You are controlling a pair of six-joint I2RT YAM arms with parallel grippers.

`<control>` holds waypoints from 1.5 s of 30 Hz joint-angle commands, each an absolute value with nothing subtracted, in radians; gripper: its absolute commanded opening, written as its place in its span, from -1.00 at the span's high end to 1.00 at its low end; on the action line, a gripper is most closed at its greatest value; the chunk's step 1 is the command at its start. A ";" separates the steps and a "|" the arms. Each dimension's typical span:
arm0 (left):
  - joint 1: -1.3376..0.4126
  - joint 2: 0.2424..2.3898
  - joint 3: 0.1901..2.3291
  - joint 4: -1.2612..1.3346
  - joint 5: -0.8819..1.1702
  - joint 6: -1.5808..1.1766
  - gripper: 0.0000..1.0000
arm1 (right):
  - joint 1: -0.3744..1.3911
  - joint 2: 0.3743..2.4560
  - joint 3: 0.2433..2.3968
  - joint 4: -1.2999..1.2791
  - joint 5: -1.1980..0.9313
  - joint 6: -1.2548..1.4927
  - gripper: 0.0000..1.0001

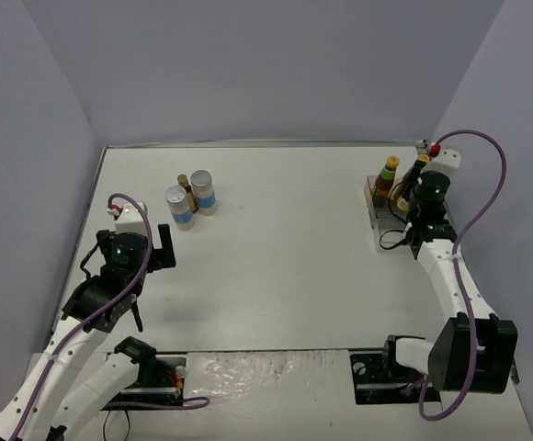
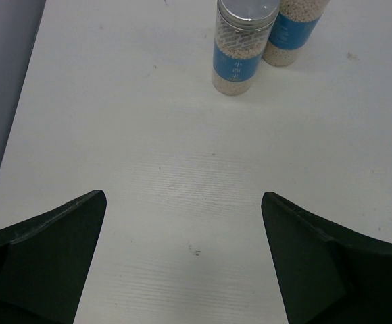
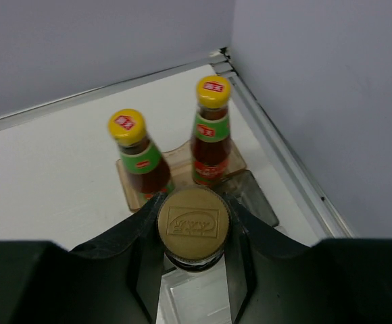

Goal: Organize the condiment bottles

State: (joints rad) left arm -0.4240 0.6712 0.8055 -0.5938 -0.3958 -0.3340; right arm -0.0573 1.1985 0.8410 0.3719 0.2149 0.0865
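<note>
White table [image 1: 285, 257]. Front jar [image 2: 240, 50] silver-topped, back jar [image 2: 292, 30]; both blue-white labels, beige granules. Left sauce bottle [image 3: 140, 162], right sauce bottle [image 3: 211, 135]: yellow caps, green bands, red labels. Gold-capped bottle [image 3: 193, 226] lower centre. Left hand [image 2: 182, 202] black.

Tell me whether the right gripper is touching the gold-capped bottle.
Touching. In the right wrist view the right gripper has its jaws pressed against both sides of the gold-capped bottle, below the cap.
</note>
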 commanded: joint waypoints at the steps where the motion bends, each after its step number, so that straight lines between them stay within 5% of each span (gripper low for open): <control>1: -0.417 0.663 0.828 -0.555 -0.408 -0.342 -0.94 | -0.113 1.251 0.873 0.545 0.231 0.126 1.00; 28: -0.417 0.651 0.828 -0.560 -0.439 -0.344 -0.94 | -0.255 1.573 0.946 0.758 0.167 0.080 0.95; 35: -0.417 0.653 0.828 -0.561 -0.440 -0.344 -0.94 | -0.255 1.617 0.927 0.782 0.169 0.080 0.73; 45: -0.417 0.644 0.831 -0.561 -0.438 -0.346 -0.94 | -0.255 1.611 0.910 0.755 0.157 0.094 -0.06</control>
